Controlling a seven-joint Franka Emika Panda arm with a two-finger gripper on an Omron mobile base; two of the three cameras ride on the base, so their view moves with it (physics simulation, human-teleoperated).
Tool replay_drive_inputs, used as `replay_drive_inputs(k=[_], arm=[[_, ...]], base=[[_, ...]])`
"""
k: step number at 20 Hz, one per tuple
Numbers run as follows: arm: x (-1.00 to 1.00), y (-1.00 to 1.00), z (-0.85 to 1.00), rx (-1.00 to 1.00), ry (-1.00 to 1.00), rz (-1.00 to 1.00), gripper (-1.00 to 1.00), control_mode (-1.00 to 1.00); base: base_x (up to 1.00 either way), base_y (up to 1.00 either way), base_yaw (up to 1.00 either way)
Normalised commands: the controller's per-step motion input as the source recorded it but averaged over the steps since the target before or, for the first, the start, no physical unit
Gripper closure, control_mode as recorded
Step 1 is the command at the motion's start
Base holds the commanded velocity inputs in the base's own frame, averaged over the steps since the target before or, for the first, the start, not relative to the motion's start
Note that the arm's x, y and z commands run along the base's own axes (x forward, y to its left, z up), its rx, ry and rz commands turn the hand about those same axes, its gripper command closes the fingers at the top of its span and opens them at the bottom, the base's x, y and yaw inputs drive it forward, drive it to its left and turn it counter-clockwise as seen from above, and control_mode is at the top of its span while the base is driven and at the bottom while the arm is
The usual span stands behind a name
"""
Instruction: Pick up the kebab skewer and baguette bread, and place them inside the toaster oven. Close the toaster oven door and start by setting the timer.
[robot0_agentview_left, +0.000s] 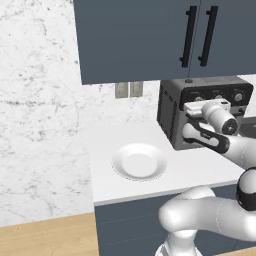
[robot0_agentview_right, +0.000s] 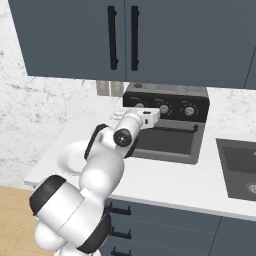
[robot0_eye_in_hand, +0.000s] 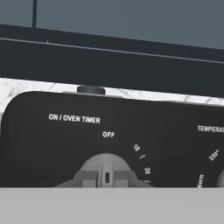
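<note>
The toaster oven (robot0_agentview_left: 172, 117) (robot0_agentview_right: 197, 97) stands at the back of the counter, and its door (robot0_agentview_right: 162, 143) is up and closed. My gripper (robot0_agentview_left: 196, 106) (robot0_agentview_right: 151, 112) is pressed against the left end of the black control panel (robot0_eye_in_hand: 52, 144). In the hand view my gripper (robot0_eye_in_hand: 106, 177) is shut on the ridge of the silver timer knob (robot0_eye_in_hand: 105, 162), below the words ON / OVEN TIMER. The knob's ridge points straight up, a little left of the OFF mark. The kebab skewer and the baguette bread are out of view.
An empty white plate (robot0_agentview_left: 139, 163) (robot0_agentview_right: 67, 156) lies on the white counter (robot0_agentview_left: 200, 172) left of the oven. A dark sink (robot0_agentview_right: 239, 167) is set into the counter on the right. Dark upper cabinets (robot0_agentview_right: 125, 40) hang close above the oven.
</note>
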Motion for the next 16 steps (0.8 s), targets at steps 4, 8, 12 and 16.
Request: replay_drive_inputs(k=[4, 8, 12, 16], arm=[[0.23, 0.01, 0.00, 0.05, 0.00, 0.00, 1.00, -1.00], [0.30, 0.00, 0.00, 0.15, 0.00, 0.00, 1.00, -1.00], [0.31, 0.00, -0.01, 0.20, 0.00, 0.00, 1.00, -1.00], [0.40, 0.01, 0.00, 0.16, 0.00, 0.00, 1.00, -1.00]], base=[[0.00, 0.00, 0.00], [0.00, 0.00, 0.00], [0.00, 0.00, 0.00], [0.00, 0.00, 0.00]])
